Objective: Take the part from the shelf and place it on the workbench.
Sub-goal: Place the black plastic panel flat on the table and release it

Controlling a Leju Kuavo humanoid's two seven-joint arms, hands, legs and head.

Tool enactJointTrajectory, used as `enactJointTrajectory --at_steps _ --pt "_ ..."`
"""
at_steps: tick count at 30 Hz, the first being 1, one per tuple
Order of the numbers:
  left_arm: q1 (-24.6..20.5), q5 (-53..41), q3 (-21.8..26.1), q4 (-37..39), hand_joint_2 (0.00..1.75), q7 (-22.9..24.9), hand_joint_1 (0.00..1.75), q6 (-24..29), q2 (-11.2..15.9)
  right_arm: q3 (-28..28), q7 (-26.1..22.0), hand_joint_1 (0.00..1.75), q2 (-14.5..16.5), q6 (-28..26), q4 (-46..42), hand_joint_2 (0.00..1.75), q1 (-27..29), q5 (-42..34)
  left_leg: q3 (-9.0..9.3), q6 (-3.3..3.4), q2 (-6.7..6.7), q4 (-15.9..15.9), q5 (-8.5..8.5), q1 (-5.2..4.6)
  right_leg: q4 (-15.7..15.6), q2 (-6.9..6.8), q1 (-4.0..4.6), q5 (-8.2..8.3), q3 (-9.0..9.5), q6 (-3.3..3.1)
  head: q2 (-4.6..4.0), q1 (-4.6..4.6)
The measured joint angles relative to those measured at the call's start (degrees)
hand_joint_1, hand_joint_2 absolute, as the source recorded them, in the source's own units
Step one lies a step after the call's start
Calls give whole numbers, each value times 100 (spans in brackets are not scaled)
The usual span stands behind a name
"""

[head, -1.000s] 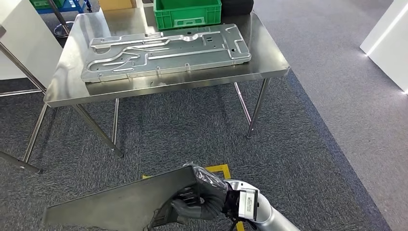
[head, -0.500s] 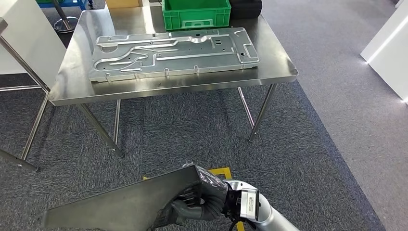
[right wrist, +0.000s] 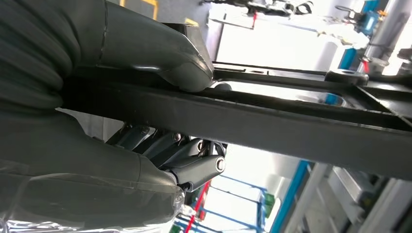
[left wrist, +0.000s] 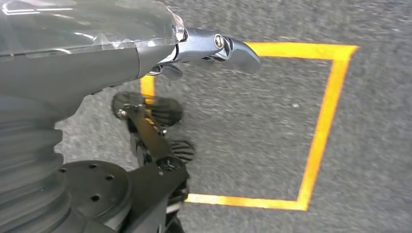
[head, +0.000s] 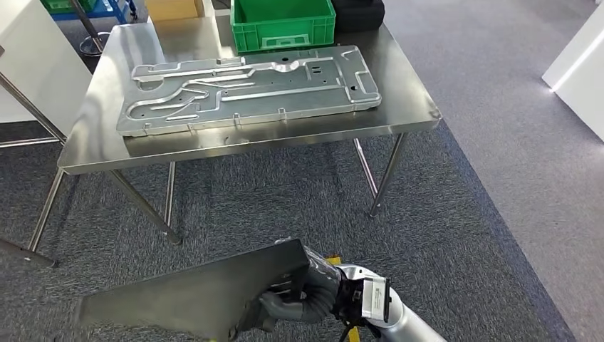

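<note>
Low in the head view, the right hand (head: 299, 299) grips 1 end of a flat dark metal panel (head: 192, 299), its length running leftward. Ahead, well apart, stands the steel workbench (head: 100, 128). By the floor, the left hand (left wrist: 145, 73) holds nothing, fingers apart

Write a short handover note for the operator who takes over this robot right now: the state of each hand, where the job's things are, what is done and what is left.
Right hand: grips the dark flat part by its edge, thumb on one face, fingers on the other.
Left hand: holds nothing, hangs over grey carpet with a yellow floor marking.
Workbench: ahead across the carpet, already carrying a large stamped metal panel and a green crate at its far edge.
Done: the part is in hand, off the shelf.
Left: close the gap to the workbench, set the part down, probably on the bare strip near the front edge.
</note>
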Motion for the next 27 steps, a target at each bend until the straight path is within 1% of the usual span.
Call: enactJointTrajectory --at_steps 1,2,3,4,5,6,7,8,9,10,11,12,13,14,15,16,17,18,19,20,21,22,23,24,25,27 --pt "1 1 -5 0 175 7 0 0 2 -1 -8 171 -5 -2 0 175 8 -2 -243 -25 1 326 -132 9 0 1 -1 -42 39 -3 0 -3" --pt "11 1 -8 0 175 12 0 0 4 -2 -10 171 -11 -3 0 175 20 -2 -452 -45 3 543 -233 16 1 8 -2 -89 86 1 0 -2" --pt "23 1 -9 0 175 20 0 0 4 -2 -10 171 -17 -5 0 175 32 -2 -581 -60 4 582 -252 23 1 16 -4 -140 145 8 0 -3" --pt "33 2 -10 0 175 27 0 0 8 -3 -10 171 -23 -10 0 175 42 -2 -618 -63 5 430 -150 29 1 23 -7 -197 219 20 0 -3" --pt "38 4 -11 0 175 34 0 0 15 -4 -10 171 -28 -15 0 175 48 -2 -581 -53 9 118 82 34 2 25 -10 -261 305 39 0 -3" --pt "46 8 -11 1 175 45 0 1 22 -5 -11 171 -34 -21 1 175 51 -2 -516 -39 21 -249 417 36 2 23 -12 -326 385 62 0 -2" --pt "49 14 -12 1 175 58 0 2 29 -7 -13 171 -40 -25 0 175 56 -2 -456 -16 38 -548 655 22 4 23 -10 -388 450 93 0 1" --pt "49 21 -13 2 175 72 0 4 32 -9 -15 171 -47 -31 -6 175 61 -1 -411 17 51 -734 829 4 4 20 -10 -443 492 131 0 3" --pt "50 27 -14 2 175 84 0 9 33 -11 -16 171 -52 -39 -18 175 67 1 -395 52 58 -808 893 -14 16 18 -9 -477 523 170 0 5" --pt "46 33 -15 2 175 93 0 13 34 -13 -19 171 -56 -48 -32 175 71 2 -374 92 55 -810 841 -31 32 17 -7 -489 545 208 0 8" --pt "40 39 -15 2 175 96 0 16 34 -16 -20 171 -58 -63 -53 175 71 3 -333 130 41 -822 845 -25 73 14 -9 -494 550 237 0 8" --pt "37 45 -16 2 175 97 0 18 35 -19 -21 171 -60 -82 -72 175 70 7 -286 167 31 -848 830 -18 187 15 -14 -481 525 259 0 10" --pt "31 51 -16 2 175 97 0 19 36 -24 -22 171 -61 -106 -89 175 66 15 -232 202 26 -866 809 -11 386 16 -19 -490 423 280 0 10" --pt "23 58 -17 2 175 95 0 19 36 -34 -22 171 -63 -144 -104 175 67 28 -182 229 20 -884 785 -5 692 18 -27 -551 239 301 0 10" --pt "21 63 -18 2 175 93 0 19 37 -50 -18 171 -67 -196 -111 175 71 50 -144 252 18 -891 750 -8 1049 19 -33 -656 -1 323 0 12" --pt "20 70 -19 2 175 90 0 18 37 -74 -13 171 -72 -260 -115 175 77 72 -110 265 12 -892 711 -9 1383 18 -35 -802 -264 343 0 11" --pt "23 82 -20 2 175 87 0 16 38 -110 -4 171 -79 -332 -116 175 82 84 -70 268 5 -892 668 -10 1619 18 -37 -928 -493 357 0 11" --pt "26 93 -22 2 175 84 0 14 38 -159 8 171 -87 -394 -116 175 83 82 -17 268 -4 -891 622 -11 1693 17 -37 -972 -644 362 0 11" --pt "29 105 -25 2 175 79 0 9 39 -225 22 171 -95 -435 -117 175 76 57 49 265 -15 -891 571 -12 1593 17 -36 -893 -707 358 0 11" --pt "29 120 -28 2 175 74 0 4 38 -309 47 171 -100 -456 -121 175 60 13 128 258 -23 -892 516 -14 1327 17 -32 -682 -685 339 0 12" --pt "29 133 -32 2 175 69 0 -3 36 -400 73 171 -104 -458 -125 175 36 -38 197 246 -28 -897 457 -16 954 17 -22 -359 -609 304 0 13" --pt "27 150 -38 2 175 63 0 -10 32 -499 98 171 -108 -443 -130 175 6 -86 271 225 -35 -892 398 -24 608 20 0 -83 -537 265 0 12" --pt "21 171 -43 2 175 56 0 -14 28 -592 124 171 -112 -422 -136 175 -29 -119 320 197 -41 -894 345 -34 357 24 19 109 -478 225 0 14" --pt "13 191 -46 2 175 51 0 -19 26 -677 150 171 -116 -396 -149 175 -63 -134 366 164 -45 -895 307 -42 215 29 33 211 -446 190 0 17" --pt "7 208 -48 2 175 44 0 -25 23 -752 173 171 -120 -362 -163 175 -98 -139 411 128 -50 -886 292 -54 174 36 39 197 -430 163 0 17" --pt "2 227 -49 2 175 38 0 -32 23 -844 214 171 -124 -295 -197 175 -171 -120 463 65 -42 -844 259 -55 124 49 14 187 -330 105 0 22"
